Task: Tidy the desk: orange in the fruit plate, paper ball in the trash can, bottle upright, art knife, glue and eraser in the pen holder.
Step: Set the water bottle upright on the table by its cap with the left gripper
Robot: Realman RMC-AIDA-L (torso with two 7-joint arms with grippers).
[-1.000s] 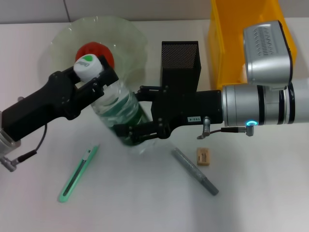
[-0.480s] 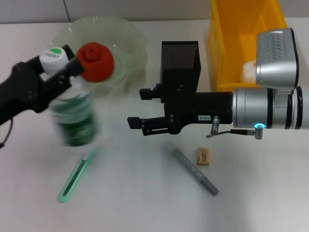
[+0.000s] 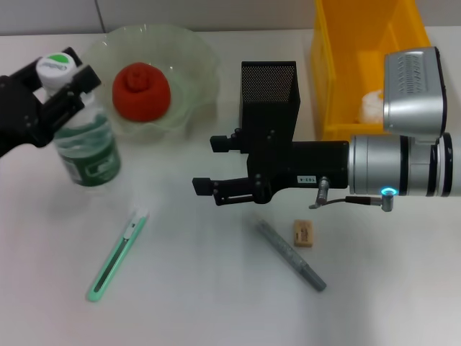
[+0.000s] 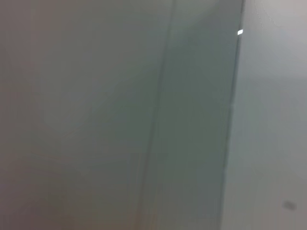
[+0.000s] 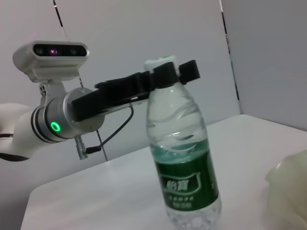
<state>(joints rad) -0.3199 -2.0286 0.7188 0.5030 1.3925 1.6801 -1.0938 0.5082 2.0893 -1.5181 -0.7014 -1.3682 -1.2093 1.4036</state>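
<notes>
The clear bottle (image 3: 85,148) with a green label is held upright above the table at the left. My left gripper (image 3: 61,83) is shut on its neck, just under the white cap. The right wrist view shows the bottle (image 5: 184,177) upright with the left gripper (image 5: 163,76) at its top. My right gripper (image 3: 204,162) is open and empty in the middle of the table, in front of the black mesh pen holder (image 3: 268,90). The orange (image 3: 141,90) lies in the green fruit plate (image 3: 194,65). The green art knife (image 3: 117,254), grey glue stick (image 3: 290,254) and eraser (image 3: 304,233) lie on the table.
The yellow bin (image 3: 338,72) stands at the back right with a white paper ball (image 3: 371,107) inside, partly hidden by my right arm. The left wrist view shows only a blurred close surface. The plate's rim (image 5: 288,187) shows in the right wrist view.
My right gripper let go of the tilted bottle and stayed open. My left gripper carried the bottle to the left and now holds it upright above the table.
</notes>
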